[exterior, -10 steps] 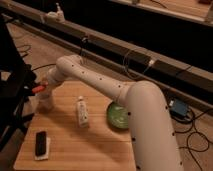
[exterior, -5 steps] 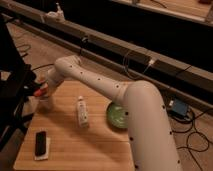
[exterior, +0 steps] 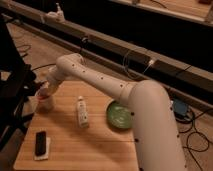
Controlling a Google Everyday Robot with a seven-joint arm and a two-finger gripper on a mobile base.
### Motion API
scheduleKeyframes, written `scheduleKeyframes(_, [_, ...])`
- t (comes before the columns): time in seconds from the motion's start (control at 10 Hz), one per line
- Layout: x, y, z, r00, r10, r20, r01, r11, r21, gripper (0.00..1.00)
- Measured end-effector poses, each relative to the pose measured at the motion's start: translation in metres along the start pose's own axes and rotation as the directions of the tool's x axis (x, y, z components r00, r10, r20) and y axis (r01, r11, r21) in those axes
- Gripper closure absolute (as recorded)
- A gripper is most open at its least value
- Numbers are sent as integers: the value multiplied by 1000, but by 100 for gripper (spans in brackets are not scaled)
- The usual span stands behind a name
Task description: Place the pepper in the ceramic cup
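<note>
Tabletop: jaws (exterior: pixel 44 93) over ceramic cup (exterior: pixel 45 102).

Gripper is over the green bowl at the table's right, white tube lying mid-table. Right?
Not quite. The camera view shows the gripper over the ceramic cup at the table's left, not over the green bowl. The white tube does lie mid-table.
</note>
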Motion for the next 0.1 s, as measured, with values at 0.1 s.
scheduleKeyframes(0.1, [2, 0, -2, 1000, 2, -3, -2, 1000, 2, 31])
